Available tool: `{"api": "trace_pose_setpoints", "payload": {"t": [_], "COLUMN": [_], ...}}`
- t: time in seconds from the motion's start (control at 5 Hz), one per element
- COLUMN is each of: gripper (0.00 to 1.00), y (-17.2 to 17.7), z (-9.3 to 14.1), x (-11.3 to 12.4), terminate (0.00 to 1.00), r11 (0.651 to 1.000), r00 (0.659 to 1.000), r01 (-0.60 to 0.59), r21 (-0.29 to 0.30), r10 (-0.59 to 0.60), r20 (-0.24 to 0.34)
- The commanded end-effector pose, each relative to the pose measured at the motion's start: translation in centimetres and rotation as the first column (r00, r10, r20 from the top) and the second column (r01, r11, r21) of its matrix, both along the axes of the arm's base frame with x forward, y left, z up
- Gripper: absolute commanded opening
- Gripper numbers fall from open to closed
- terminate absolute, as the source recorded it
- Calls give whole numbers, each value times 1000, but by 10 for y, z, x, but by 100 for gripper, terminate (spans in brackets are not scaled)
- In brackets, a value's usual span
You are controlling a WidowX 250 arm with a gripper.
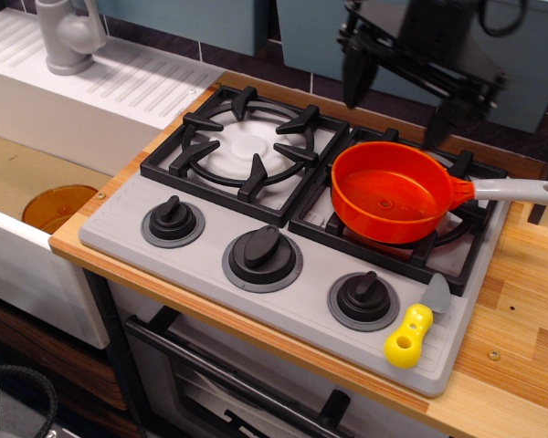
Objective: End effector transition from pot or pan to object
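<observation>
The orange saucepan [392,192] sits on the right burner grate, its light-grey handle [516,191] pointing right. My black gripper [397,99] hangs open and empty above and behind the pan, one dark finger [353,80] to the left and one to the right. The small utensil with the yellow handle [407,336] and short grey blade [436,294] lies at the stove's front right corner, well in front of the gripper.
The left burner grate [247,151] and three black knobs [262,253] fill the grey stove top [210,274]. A flat amber disc [58,205] lies in the sink at left. A grey faucet [68,36] stands at the back left. Wooden counter [521,338] runs right of the stove.
</observation>
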State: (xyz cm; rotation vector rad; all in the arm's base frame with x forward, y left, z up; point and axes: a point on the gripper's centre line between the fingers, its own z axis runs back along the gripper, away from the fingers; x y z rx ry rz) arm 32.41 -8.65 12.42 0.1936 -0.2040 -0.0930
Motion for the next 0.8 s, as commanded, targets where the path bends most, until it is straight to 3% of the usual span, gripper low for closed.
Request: {"api": "trace_pose_setpoints", "payload": {"t": [0.0, 0.6], "gripper": [100, 100], "y": [-20, -45], "z": [9, -20], "x": [-27, -57], "terminate": [0, 0], "r11": [1000, 1000], "r00": [997, 994], "r01": [-13, -21], "r21": [-3, 6], "r10": [13, 20], "r20": [72, 106]}}
